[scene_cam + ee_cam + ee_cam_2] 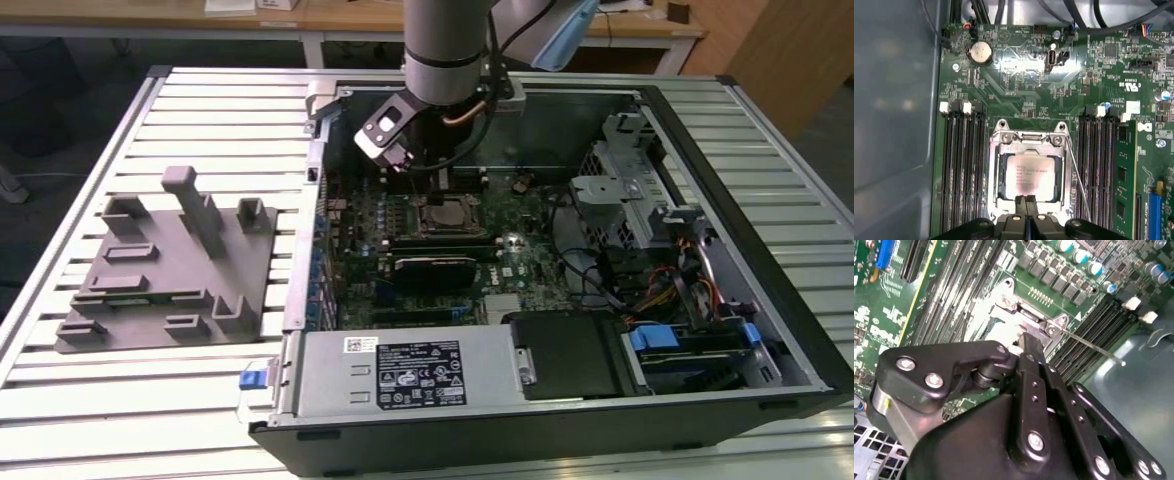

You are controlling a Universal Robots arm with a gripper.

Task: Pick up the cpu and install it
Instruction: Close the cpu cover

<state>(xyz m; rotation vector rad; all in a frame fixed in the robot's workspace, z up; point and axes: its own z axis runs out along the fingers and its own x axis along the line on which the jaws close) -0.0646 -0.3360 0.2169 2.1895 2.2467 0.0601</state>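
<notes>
Exterior view: high, off the arm, angled down on the whole open computer case [794,300] and table [134,400].
First wrist view: close, straight down on the motherboard [1019,75].
Second wrist view: nearer, oblique over the gripper [1029,342].
Both wrist views share the socket [1026,137] [1024,310].

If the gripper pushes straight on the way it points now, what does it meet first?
Probably the cpu, lying in its socket frame: in the first wrist view the gripper sits over one edge of the chip. Depth is unclear, so I cannot tell whether it is touching the chip or just above it.
</notes>
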